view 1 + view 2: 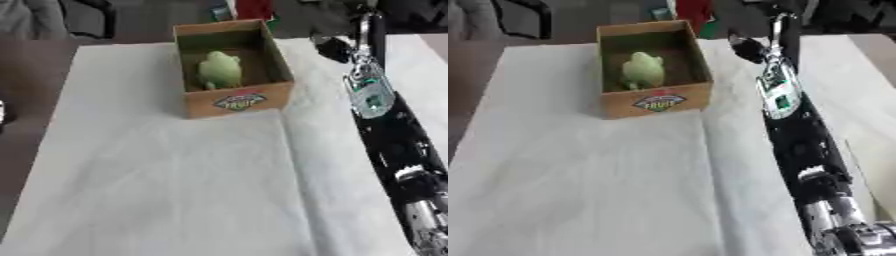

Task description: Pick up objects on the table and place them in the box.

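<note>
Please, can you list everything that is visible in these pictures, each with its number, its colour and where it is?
cardboard box: one, brown, with a colourful label on its near wall, at the far middle of the table, open on top.
green object: one, pale green, soft and rounded in shape, inside the box; what it is I cannot tell.
white cloth: one, white, wrinkled, covers the table.
red object: one, red, behind the box beyond the far edge; too unclear to name.
right arm: one, black with silver joints and a greenish-white panel, stretched along the right side of the table toward the far edge.
right hand: one, black, right of the box; its fingers are not clear.
</note>
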`<state>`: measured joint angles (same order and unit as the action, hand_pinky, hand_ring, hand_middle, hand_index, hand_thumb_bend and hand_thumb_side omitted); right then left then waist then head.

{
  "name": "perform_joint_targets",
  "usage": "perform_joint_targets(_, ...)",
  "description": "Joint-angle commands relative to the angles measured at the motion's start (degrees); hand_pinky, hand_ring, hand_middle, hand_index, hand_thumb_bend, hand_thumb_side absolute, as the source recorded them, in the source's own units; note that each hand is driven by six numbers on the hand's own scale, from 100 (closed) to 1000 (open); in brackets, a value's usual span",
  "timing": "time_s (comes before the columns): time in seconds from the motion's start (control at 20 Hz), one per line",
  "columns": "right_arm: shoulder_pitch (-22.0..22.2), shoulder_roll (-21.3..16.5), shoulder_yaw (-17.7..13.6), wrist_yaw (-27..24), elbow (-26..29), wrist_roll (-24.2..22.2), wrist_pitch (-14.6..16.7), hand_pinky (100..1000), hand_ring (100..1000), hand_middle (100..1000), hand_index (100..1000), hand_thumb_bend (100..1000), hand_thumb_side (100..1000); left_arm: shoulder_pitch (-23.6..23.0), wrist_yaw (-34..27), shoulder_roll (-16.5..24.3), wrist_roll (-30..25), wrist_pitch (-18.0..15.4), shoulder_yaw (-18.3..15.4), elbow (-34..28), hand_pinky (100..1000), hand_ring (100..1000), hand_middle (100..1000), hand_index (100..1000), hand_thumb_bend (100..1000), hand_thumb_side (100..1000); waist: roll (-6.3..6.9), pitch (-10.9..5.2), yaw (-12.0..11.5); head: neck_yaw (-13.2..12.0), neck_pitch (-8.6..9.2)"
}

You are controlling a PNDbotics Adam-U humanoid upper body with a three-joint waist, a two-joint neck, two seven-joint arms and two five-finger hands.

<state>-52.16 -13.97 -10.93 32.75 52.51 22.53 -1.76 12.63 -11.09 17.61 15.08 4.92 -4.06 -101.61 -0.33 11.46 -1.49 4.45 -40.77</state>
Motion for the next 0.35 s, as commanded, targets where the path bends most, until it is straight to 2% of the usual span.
perform_joint_targets(0.05,-0.3,-2.2,0.1,-2.0,2.0,0.2,0.6,627,767,709,809,466,158,0.4,0.0,0.9,0.2,-0.1,-0.6,-0.7,740,670,602,629,236,422,0.15,-0.76,0.1,-0.2,-0.03)
perform_joint_targets(0.35,1.1,-2.8,0.9,-4.1,2.8,-0.7,1.4,625,764,701,809,466,163,0.4,0.0,0.9,0.2,-0.1,-0.6,-0.8,740,669,601,627,236,422,0.12,-0.69,0.0,-0.3,0.05)
